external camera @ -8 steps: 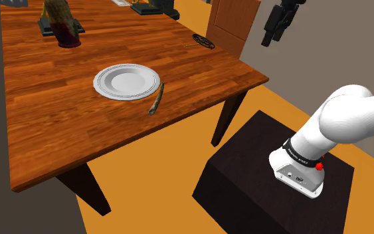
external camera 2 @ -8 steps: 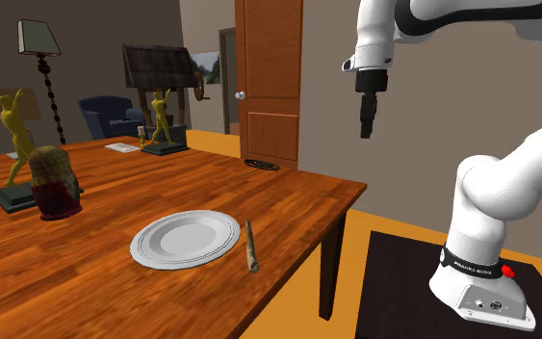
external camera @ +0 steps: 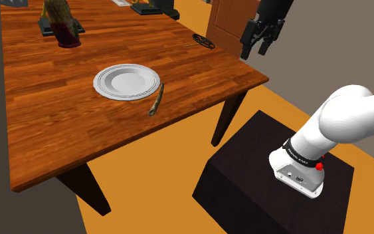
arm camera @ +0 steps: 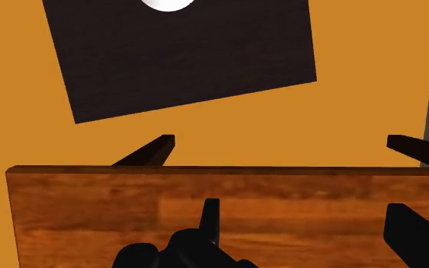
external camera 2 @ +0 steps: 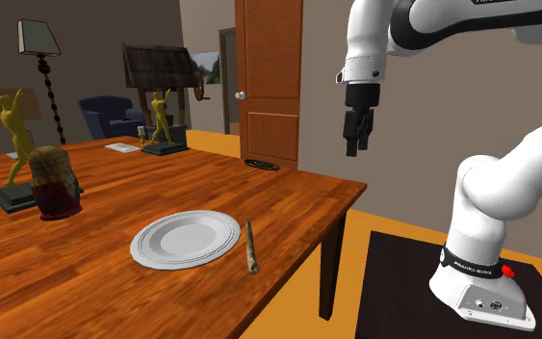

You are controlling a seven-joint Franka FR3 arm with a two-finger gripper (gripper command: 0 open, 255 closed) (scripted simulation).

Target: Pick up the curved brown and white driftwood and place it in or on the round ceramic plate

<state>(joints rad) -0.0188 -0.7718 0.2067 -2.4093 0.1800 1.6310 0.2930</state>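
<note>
Gripper (external camera: 256, 49) hangs in the air above the table's (external camera: 59, 126) edge on the stand side, close to the brown door (external camera 2: 271, 77). It holds nothing. The 2 black fingers (arm camera: 210, 217) stand wide apart in the wrist view, with table wood (arm camera: 91, 205) under them and orange floor and the dark stand (arm camera: 190, 61) past the edge. In the second exterior view the gripper (external camera 2: 354, 147) points down, well above table height and directly over the corner.

Driftwood (external camera: 156, 100) is a thin, slightly curved brown stick. It lies flat on the table just beside the plate (external camera: 99, 84), on the shoulder view's right of it. Its far end comes close to the rim; cannot tell whether it touches. It is not on the plate. The second exterior view agrees: driftwood (external camera 2: 250, 247) lies to the right of the white round plate (external camera 2: 143, 248), near the table's (external camera 2: 288, 193) near edge. The gripper is well apart from both.

- Brown-topped dark red jar (external camera 2: 55, 183) sits on the far left of the table.
- 2 yellow figurines (external camera 2: 13, 135) (external camera 2: 163, 116) stand on dark bases further back.
- Small dark ring-shaped item (external camera: 204, 41) lies near the door-side edge.
- White arm base sits on the stand (external camera: 245, 179).
</note>
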